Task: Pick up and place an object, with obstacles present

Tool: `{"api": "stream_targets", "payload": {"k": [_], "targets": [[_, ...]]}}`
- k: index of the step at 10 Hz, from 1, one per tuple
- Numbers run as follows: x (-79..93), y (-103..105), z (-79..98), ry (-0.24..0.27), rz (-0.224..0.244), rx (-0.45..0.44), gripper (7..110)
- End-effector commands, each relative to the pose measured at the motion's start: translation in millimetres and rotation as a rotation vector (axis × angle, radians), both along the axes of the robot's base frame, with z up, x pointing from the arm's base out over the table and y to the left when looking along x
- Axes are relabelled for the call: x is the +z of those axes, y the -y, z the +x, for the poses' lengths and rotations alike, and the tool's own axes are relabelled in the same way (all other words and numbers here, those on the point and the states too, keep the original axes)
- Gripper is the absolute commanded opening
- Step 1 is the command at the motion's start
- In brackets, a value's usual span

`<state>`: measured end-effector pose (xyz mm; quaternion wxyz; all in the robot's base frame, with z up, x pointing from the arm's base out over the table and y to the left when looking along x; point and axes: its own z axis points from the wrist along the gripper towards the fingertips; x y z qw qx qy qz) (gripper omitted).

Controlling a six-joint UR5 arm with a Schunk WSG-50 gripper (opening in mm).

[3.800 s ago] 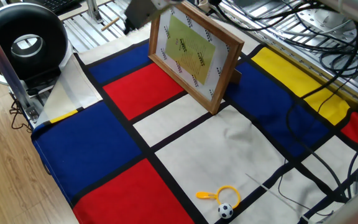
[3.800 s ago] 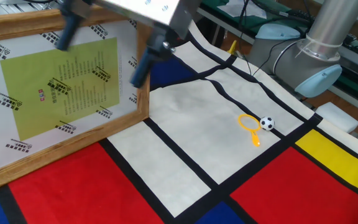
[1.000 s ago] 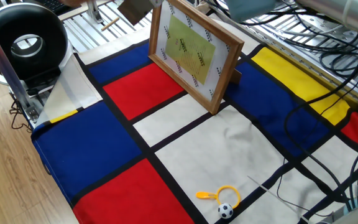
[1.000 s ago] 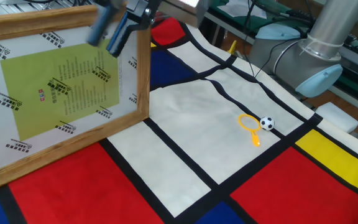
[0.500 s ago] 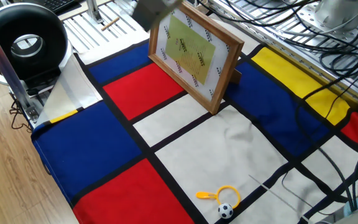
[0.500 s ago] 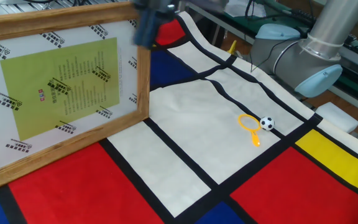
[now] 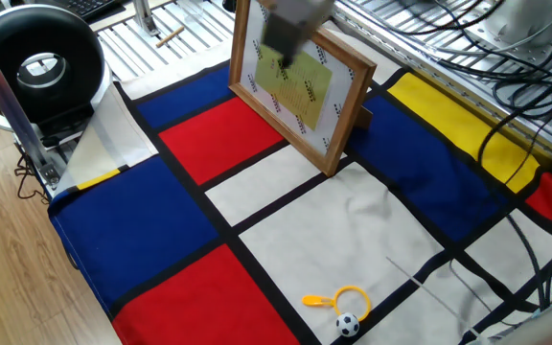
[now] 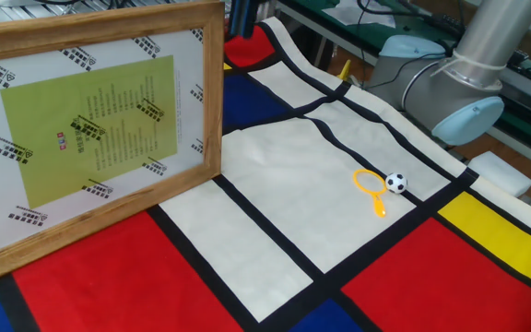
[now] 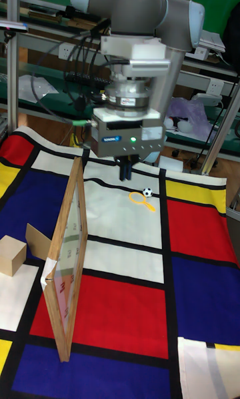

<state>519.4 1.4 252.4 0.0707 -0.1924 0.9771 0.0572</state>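
Observation:
The object, a tan wooden cube (image 9: 12,256), sits on a white patch at the far left of the tall fixed view. The obstacle, a big light-wood picture frame (image 9: 67,266) (image 7: 300,81) (image 8: 90,120), stands upright on the cloth between the cube and my gripper. My gripper (image 9: 125,171) hangs in the air just right of the frame's top edge, fingers together and holding nothing. It is a blur over the frame's top (image 7: 284,38) in one fixed view. In the other fixed view the gripper (image 8: 242,17) shows just past the frame's upper corner.
A tiny football (image 8: 395,183) and a yellow ring (image 8: 369,181) lie on a white patch of the checked cloth. A black round device (image 7: 41,62) stands off the cloth's corner. Cables (image 7: 506,125) run along the far side, by the robot base (image 8: 450,83).
The gripper has swept along the frame's top edge, from its face side to past its upper corner. Its fingers, spread apart earlier, now sit together. Frame, football and ring have not moved.

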Motion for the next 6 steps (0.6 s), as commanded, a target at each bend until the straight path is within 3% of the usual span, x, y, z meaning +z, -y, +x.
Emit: {"api": "stream_targets", "payload": {"k": [1, 2, 4, 5, 6], "targets": [[14.6, -5, -22.4, -0.029, 0.061, 0.005, 7], [16.8, -14, -22.1, -0.023, 0.084, 0.014, 7], [27.0, -50, -24.0, -0.035, 0.223, -0.037, 7], [26.0, -47, -24.3, -0.047, 0.216, -0.081, 7], [19.9, -28, -26.5, -0.059, 0.141, -0.113, 7]]}}
